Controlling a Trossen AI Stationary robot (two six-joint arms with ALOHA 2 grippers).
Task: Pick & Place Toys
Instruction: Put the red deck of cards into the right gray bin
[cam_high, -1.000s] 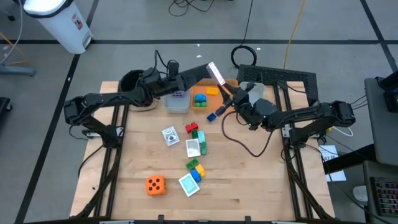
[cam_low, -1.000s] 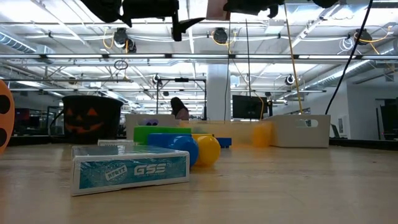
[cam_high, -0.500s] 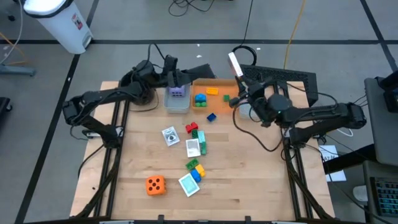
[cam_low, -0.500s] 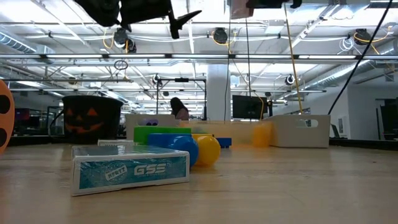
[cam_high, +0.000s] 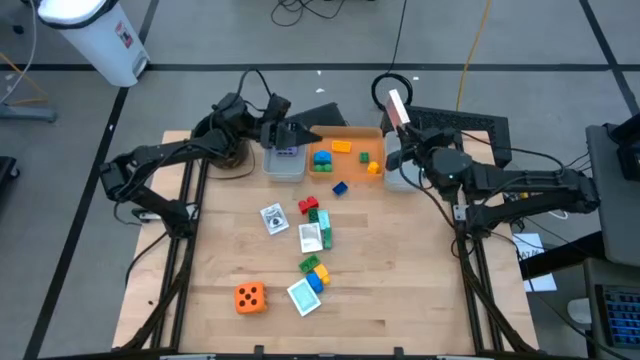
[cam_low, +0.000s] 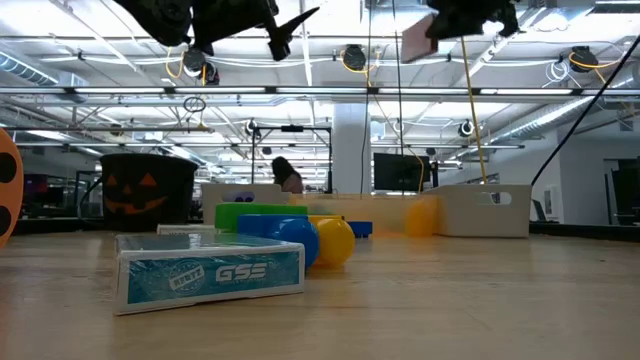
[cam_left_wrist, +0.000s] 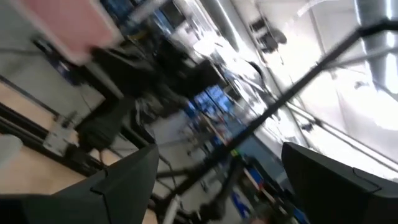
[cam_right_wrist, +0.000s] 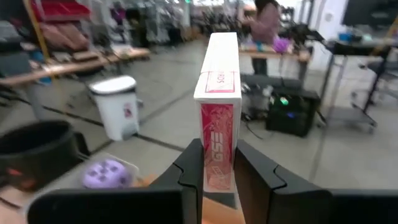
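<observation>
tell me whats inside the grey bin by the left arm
A purple die sits in the grey bin. The left arm's jaws hang over its back edge, so anything beneath them is hidden.

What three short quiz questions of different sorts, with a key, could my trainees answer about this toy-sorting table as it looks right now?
1. True or false: the right gripper is shut on the pink card box.
2. Multiple choice: where is the purple die? A) on bare wood; B) in the grey bin; C) in the left gripper.
3. Short answer: which toy lies nearest the table's front-left corner in the high view?

Key
1. True.
2. B.
3. The orange die.
</observation>
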